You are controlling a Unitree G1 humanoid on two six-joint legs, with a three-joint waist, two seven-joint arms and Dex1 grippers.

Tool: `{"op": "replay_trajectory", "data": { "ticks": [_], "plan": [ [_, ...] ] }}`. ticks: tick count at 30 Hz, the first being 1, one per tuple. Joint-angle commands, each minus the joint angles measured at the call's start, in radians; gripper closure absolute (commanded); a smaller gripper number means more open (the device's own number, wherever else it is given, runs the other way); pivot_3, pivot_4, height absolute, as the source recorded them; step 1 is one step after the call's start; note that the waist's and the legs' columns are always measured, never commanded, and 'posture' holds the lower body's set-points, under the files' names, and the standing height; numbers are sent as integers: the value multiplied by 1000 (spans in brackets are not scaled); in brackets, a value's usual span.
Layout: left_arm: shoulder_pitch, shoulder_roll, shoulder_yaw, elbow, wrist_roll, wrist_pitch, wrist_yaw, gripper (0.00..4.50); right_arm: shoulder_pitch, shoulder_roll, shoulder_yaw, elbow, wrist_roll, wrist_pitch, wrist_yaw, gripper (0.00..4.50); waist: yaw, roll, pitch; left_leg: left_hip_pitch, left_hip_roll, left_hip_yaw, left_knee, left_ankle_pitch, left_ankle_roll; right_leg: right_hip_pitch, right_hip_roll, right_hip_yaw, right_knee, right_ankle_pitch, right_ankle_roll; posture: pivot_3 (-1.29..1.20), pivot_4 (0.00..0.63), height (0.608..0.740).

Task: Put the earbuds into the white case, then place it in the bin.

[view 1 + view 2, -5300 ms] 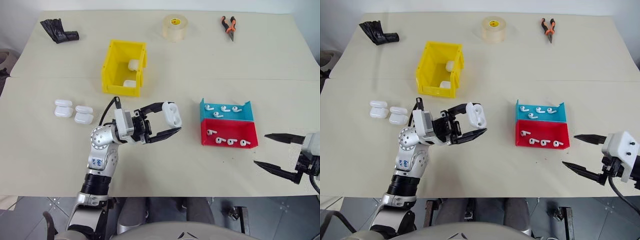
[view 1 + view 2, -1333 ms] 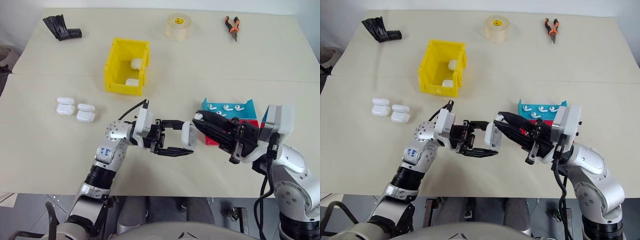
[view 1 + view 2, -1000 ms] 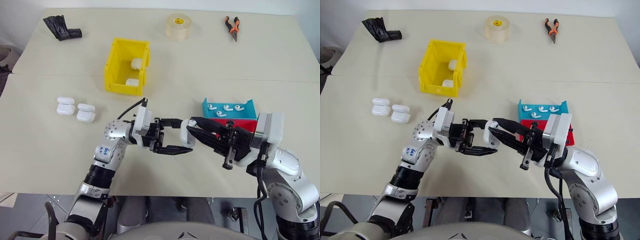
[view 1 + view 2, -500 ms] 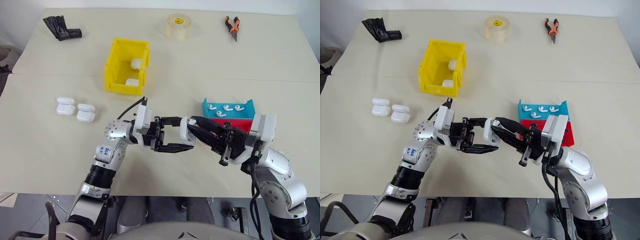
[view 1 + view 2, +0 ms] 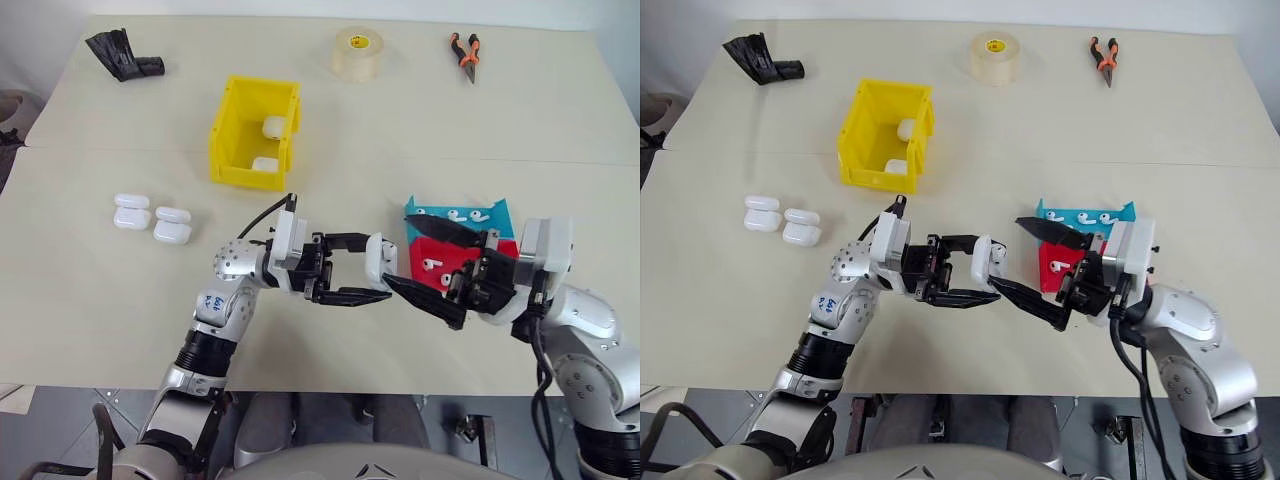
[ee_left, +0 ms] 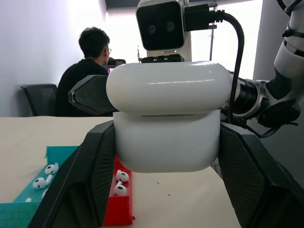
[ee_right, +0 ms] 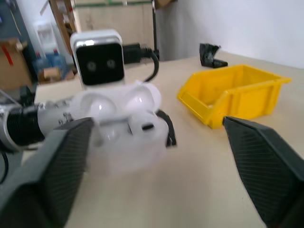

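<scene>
Between the two arms, above the front of the beige desk (image 5: 560, 130), the left pincer (image 5: 352, 268) clamps the small glossy white rounded case (image 5: 380, 258) by its sides; in the right wrist view its lid stands open. Just right of the case the right pincer (image 5: 428, 268) stands spread wide and empty, one finger above and one below. Just beyond that pincer sit a small red plastic tray (image 5: 432, 262) and a small blue plastic tray (image 5: 455, 214) with tiny white stemmed earbuds (image 5: 447, 216) loose inside. Far left of the case and further back stands the bright yellow open-top plastic bin (image 5: 254, 133). Whether the case is loaded I cannot tell. The transfer probably wants the left arm carrying the case level, lid shut, lowering inside the bin walls before releasing.
</scene>
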Motion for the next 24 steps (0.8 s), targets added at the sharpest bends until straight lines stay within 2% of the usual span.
{"op": "replay_trajectory", "data": {
  "ticks": [1,3,6,13,16,19,24],
  "plan": [
    [15,16,8,-16,-5,-20,-13,1704,71,-75,-199,51,24,-8,62,49,3,0,0,0,0,0,0,0,0,0,0,0,0,0,0,0,150,740],
    [26,24,16,-13,-3,-29,-9,1704,124,-96,-282,130,-7,-43,100,49,1,0,0,0,0,0,0,0,0,0,0,0,0,0,0,0,150,740],
    [40,30,24,-1,6,-57,-1,1704,202,-122,-369,287,-133,-184,190,49,3,0,0,0,0,1,0,0,0,0,0,0,0,0,0,0,150,740],
    [34,25,31,28,28,-102,27,1704,157,-168,-388,519,-226,-266,228,49,-6,1,-1,2,1,3,-1,0,0,0,0,1,0,0,0,0,150,740],
    [30,16,29,37,37,-123,38,1704,106,-213,-349,586,-248,-256,265,49,-5,1,-1,2,1,3,-1,0,0,0,0,2,0,0,0,0,150,740],
    [29,7,23,42,45,-138,47,1704,-38,-269,-272,658,-295,-258,273,49,-6,1,-1,2,0,3,0,0,0,0,0,2,0,0,0,0,150,740],
    [25,-5,15,52,55,-154,53,1704,-346,-357,-32,767,-412,-141,317,49,-8,3,-1,2,1,4,0,0,0,0,0,2,0,0,0,0,150,740]
  ]
}}
